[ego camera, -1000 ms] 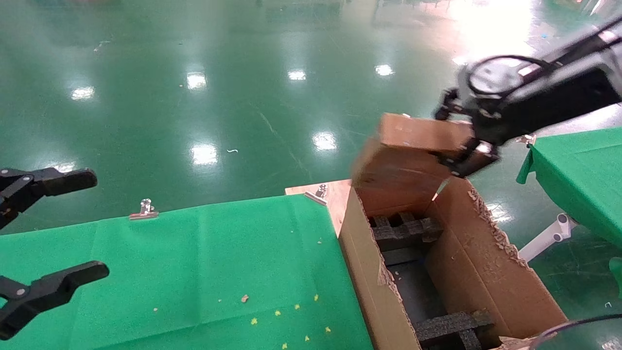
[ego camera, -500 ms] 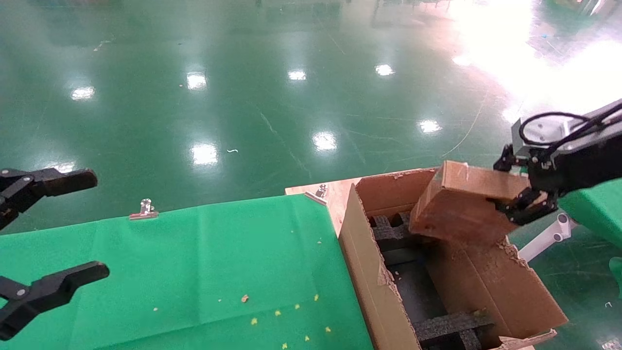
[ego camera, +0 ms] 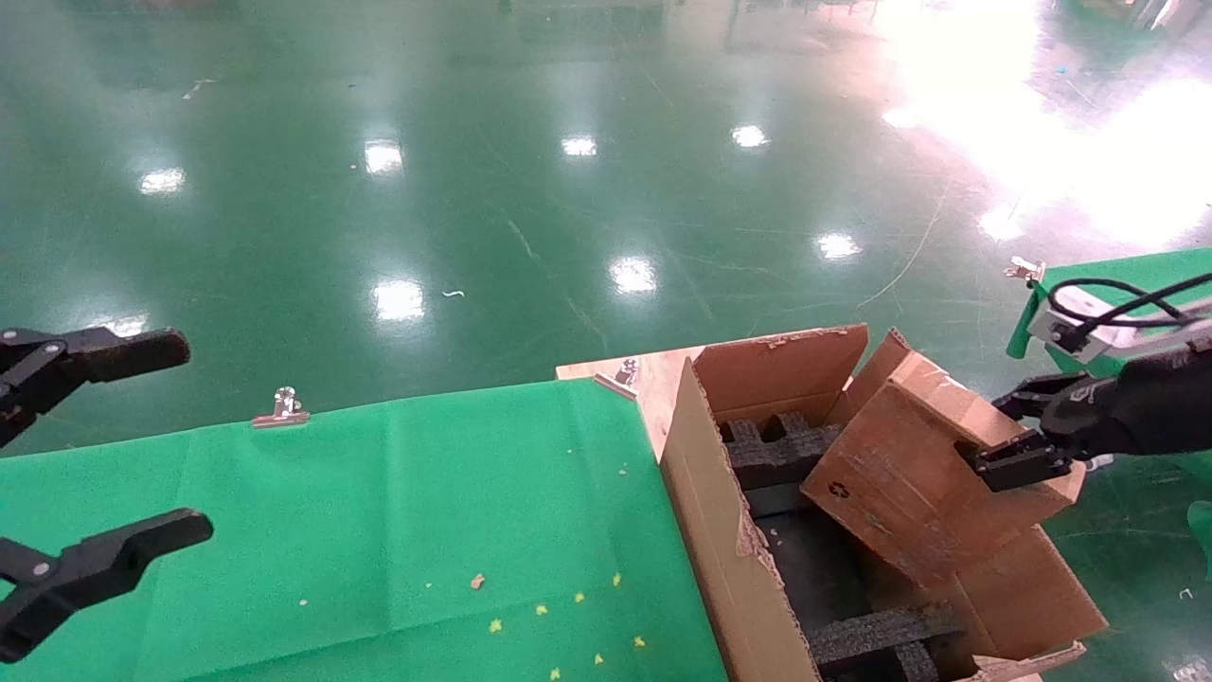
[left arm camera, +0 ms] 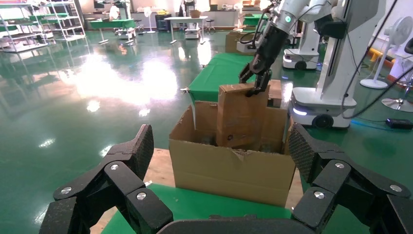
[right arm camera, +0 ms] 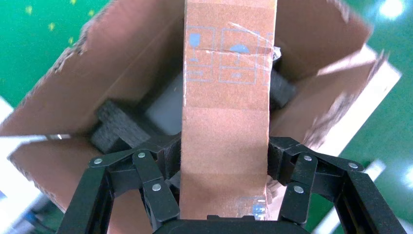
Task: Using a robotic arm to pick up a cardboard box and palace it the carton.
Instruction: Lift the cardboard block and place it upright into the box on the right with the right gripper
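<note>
My right gripper is shut on the small brown cardboard box, with a finger on each of two opposite sides. The box is tilted, its lower end dipping into the open carton near the carton's right wall. Black foam inserts lie inside the carton. The right wrist view shows the gripper clamping the box above the carton. My left gripper is open and empty over the green table at far left. The left wrist view shows the left gripper, the carton and the box.
A green cloth table with a binder clip lies left of the carton. A wooden board edge shows at the carton's far corner. A second green table stands at the right. Another robot's base stands behind the carton.
My right gripper has carried the box from above the carton's far edge to the right and down. The box now tilts into the carton. The left arm has not moved.
</note>
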You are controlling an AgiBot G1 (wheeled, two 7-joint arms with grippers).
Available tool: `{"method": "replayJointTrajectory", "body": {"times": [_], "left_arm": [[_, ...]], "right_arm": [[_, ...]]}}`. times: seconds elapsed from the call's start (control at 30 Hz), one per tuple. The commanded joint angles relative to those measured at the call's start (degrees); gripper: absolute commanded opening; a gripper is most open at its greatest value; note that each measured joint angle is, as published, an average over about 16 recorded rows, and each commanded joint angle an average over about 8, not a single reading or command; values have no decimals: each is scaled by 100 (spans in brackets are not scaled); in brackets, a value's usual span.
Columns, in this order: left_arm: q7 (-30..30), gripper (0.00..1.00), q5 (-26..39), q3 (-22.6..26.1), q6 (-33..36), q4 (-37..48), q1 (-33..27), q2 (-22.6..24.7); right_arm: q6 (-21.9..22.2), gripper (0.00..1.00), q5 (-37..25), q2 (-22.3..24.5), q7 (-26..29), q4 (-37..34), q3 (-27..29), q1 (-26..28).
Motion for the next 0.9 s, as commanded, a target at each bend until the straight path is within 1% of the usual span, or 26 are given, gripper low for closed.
{"method": "replayJointTrajectory", "body": {"times": [0.03, 0.13, 0.27, 0.43, 0.57, 0.7, 0.9], "left_arm": [[0, 100, 0, 0, 0, 0, 0, 0], [0, 100, 0, 0, -1, 0, 0, 0], [0, 100, -1, -1, -2, 1, 1, -1], [0, 100, -1, -1, -1, 1, 1, -1], [0, 100, -1, -1, -1, 1, 1, -1], [0, 100, -1, -1, -2, 1, 1, -1], [0, 100, -1, -1, -2, 1, 1, -1]], "right_arm": [[88, 0, 133, 69, 171, -169, 44, -182], [179, 0, 343, 150, 316, -312, 146, -334], [228, 0, 501, 201, 377, -390, 221, -433], [203, 0, 436, 171, 346, -340, 194, -383], [270, 0, 377, 87, 471, -363, 159, -394], [457, 0, 297, -91, 878, -464, 94, -478], [817, 0, 49, -417, 1854, -673, -85, -613]]}}
